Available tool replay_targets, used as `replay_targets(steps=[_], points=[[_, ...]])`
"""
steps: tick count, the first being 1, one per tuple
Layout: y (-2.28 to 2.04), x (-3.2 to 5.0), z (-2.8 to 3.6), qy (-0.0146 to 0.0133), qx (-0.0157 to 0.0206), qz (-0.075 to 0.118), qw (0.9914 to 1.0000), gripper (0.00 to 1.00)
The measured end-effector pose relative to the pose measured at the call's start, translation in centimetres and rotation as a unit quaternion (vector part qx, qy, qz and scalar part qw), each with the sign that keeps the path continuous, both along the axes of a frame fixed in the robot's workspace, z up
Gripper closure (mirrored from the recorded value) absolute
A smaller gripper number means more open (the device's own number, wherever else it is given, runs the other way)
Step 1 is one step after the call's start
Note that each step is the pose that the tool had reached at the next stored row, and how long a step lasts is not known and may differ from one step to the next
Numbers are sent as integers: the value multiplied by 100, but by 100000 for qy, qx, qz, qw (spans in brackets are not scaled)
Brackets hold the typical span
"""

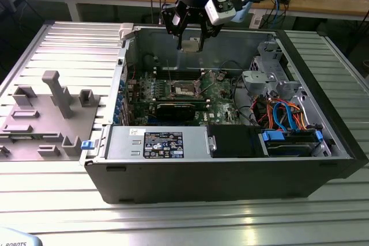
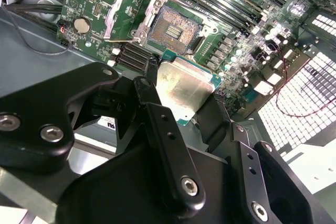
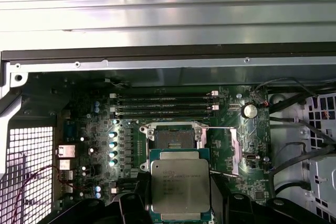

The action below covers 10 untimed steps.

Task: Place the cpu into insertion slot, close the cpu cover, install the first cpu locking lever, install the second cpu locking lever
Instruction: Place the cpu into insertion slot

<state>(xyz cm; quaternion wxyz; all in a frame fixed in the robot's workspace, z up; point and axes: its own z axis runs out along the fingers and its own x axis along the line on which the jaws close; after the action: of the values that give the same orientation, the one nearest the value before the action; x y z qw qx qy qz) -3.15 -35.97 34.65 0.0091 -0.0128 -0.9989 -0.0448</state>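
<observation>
Holding the cpu (image 3: 181, 184) pinched by its opposite edges, the gripper (image 1: 190, 38) hangs above the open computer case (image 1: 230, 180), which sits on the ribbed counter (image 1: 173, 223). The chip is well clear of the green motherboard (image 3: 89, 145), its silver top facing the first wrist view's camera. Below it the insertion slot (image 2: 176, 24) lies bare with its dark centre exposed. The cpu cover (image 2: 113, 17) appears swung up beside it, though its exact angle is hard to judge.

The main risk, I think, is misalignment. The grip is on thin edges only, so a slight tilt or rotation could land a corner on the socket's rim or contacts and damage them. The raised cover could also catch the gripper if the approach drifts sideways.
</observation>
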Motion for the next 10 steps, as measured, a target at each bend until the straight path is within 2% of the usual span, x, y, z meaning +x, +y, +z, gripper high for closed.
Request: replay_targets(steps=[10], points=[[0,0,-16,0,0,-2,100000,46]])
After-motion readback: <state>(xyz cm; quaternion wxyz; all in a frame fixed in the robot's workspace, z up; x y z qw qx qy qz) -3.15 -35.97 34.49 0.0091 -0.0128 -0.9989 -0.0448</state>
